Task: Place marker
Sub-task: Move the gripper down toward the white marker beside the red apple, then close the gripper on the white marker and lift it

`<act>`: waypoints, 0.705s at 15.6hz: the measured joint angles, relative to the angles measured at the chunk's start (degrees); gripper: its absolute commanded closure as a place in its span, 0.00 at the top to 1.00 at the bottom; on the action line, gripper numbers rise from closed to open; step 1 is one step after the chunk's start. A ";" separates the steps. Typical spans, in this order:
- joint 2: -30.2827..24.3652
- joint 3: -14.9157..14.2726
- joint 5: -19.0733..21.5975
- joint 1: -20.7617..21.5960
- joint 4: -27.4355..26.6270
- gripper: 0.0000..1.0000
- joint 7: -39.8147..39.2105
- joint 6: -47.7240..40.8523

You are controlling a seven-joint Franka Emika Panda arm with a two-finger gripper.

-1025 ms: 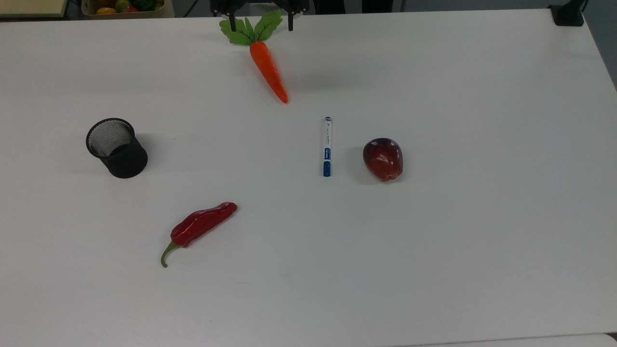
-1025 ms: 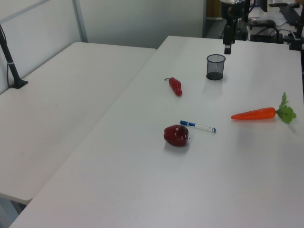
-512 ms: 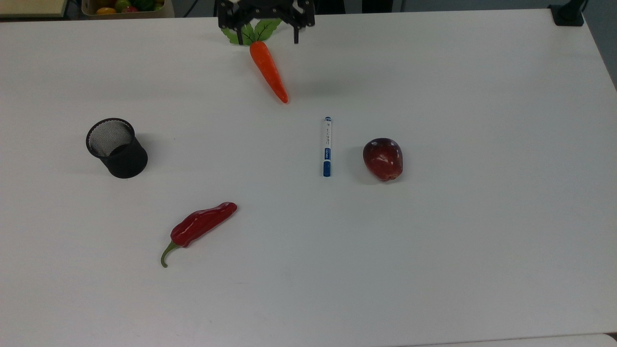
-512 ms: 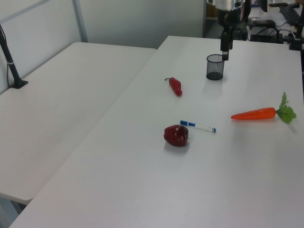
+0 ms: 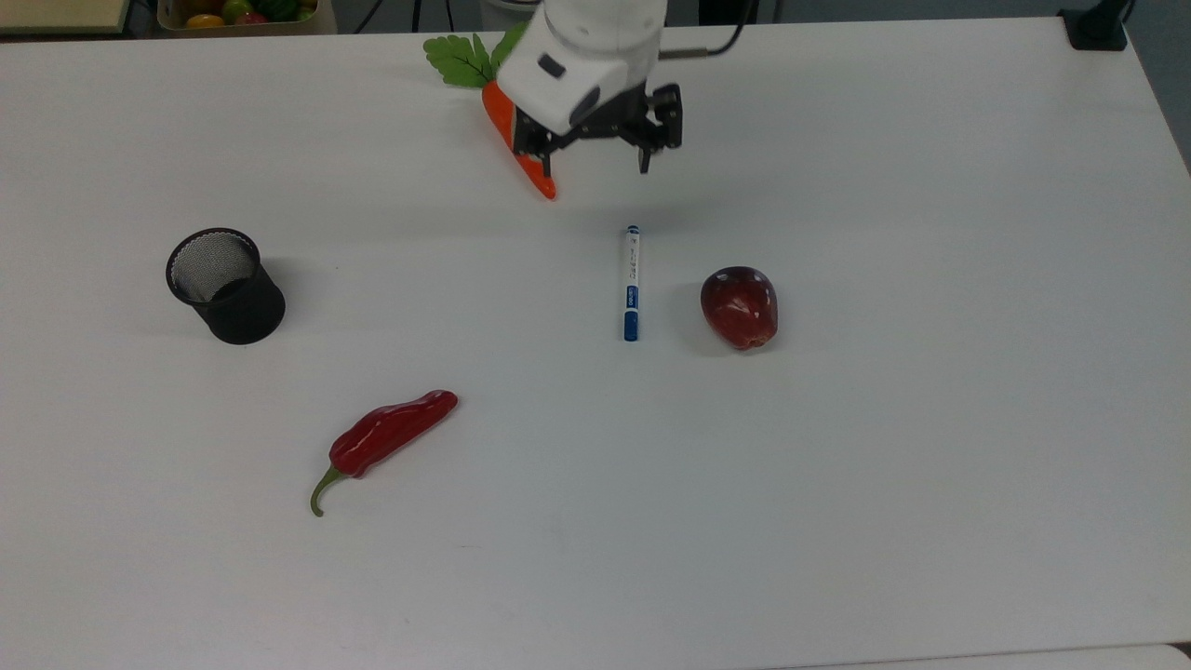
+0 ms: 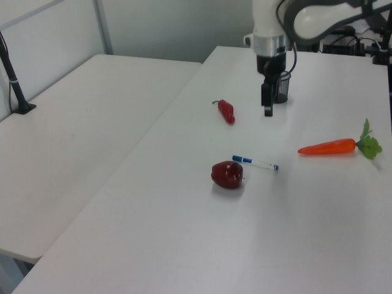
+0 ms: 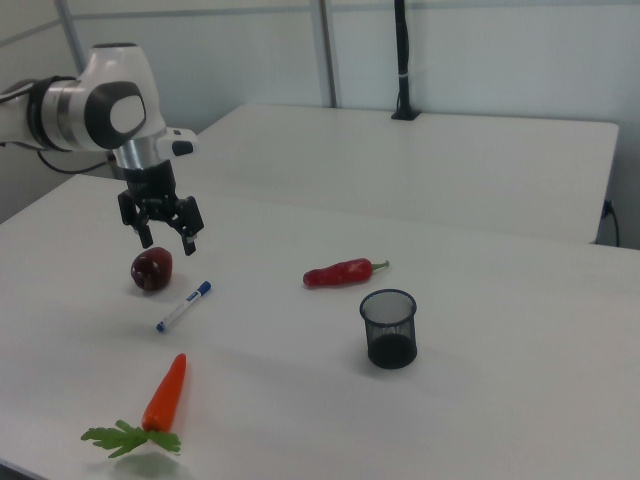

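The marker point(image 5: 631, 284) is a slim white pen with blue ends. It lies flat on the white table point(image 5: 837, 484), lengthwise up and down in the top view. My gripper point(image 5: 594, 169) hangs open and empty above the table, just beyond the marker's upper end in the top view. In the right view the gripper point(image 7: 168, 243) hovers over the marker point(image 7: 184, 306) and the apple, fingers spread wide. In the left view the gripper point(image 6: 267, 104) is up-picture of the marker point(image 6: 255, 163).
A dark red apple point(image 5: 740, 307) lies just right of the marker in the top view. A carrot point(image 5: 538, 179) is partly hidden under my arm. A red chili point(image 5: 386, 437) and a black mesh cup point(image 5: 223, 284) sit to the top view's left. A fruit crate point(image 5: 237, 11) stands beyond the table.
My arm has come in from the table's far edge, over the carrot, toward the marker. The gripper stayed open. Nothing on the table moved.
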 measured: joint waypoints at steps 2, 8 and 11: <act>2.50 -0.01 0.00 0.11 -0.01 1.00 0.01 2.58; 9.31 0.00 0.00 1.15 -0.07 0.91 0.01 10.59; 11.34 0.00 0.00 1.26 -0.07 0.76 1.11 13.89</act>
